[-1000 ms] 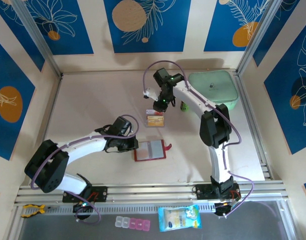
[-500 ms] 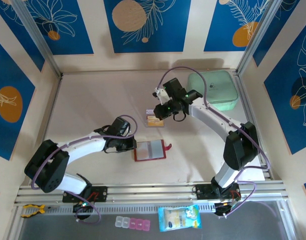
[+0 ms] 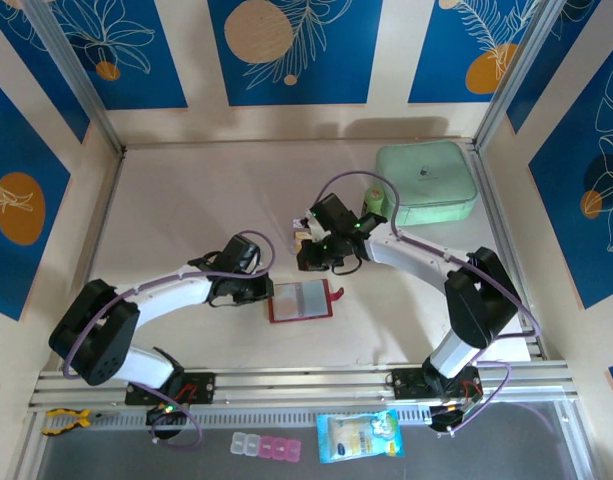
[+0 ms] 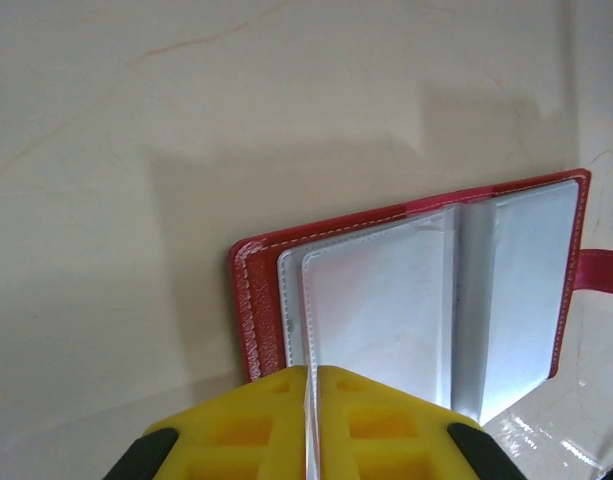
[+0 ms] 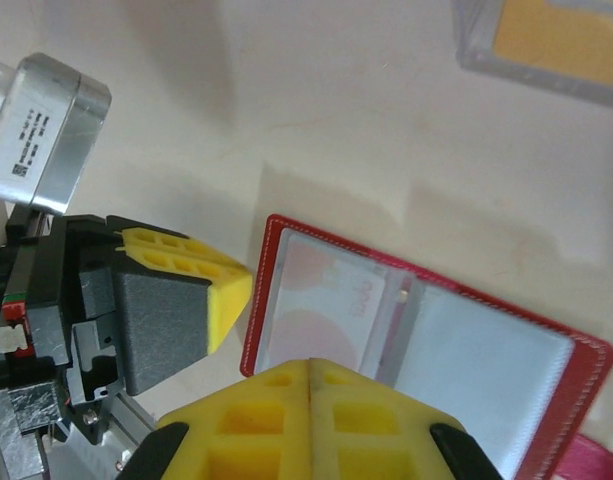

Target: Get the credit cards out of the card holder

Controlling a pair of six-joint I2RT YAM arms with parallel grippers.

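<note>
Fingers (image 4: 386,425) of my left gripper (image 4: 308,378) are pinched together on the edge of a clear sleeve of the card holder (image 4: 256,300), at that wallet's outer side. The red card holder (image 3: 304,301) lies open on the pale table (image 3: 186,200) between my two arms, with a red-and-white credit card (image 5: 331,300) inside one sleeve. My right gripper (image 5: 309,368) hovers over the open wallet with its yellow pads pressed together and nothing between them; an orange card (image 5: 561,35) lies in a clear tray (image 5: 471,45) beyond.
</note>
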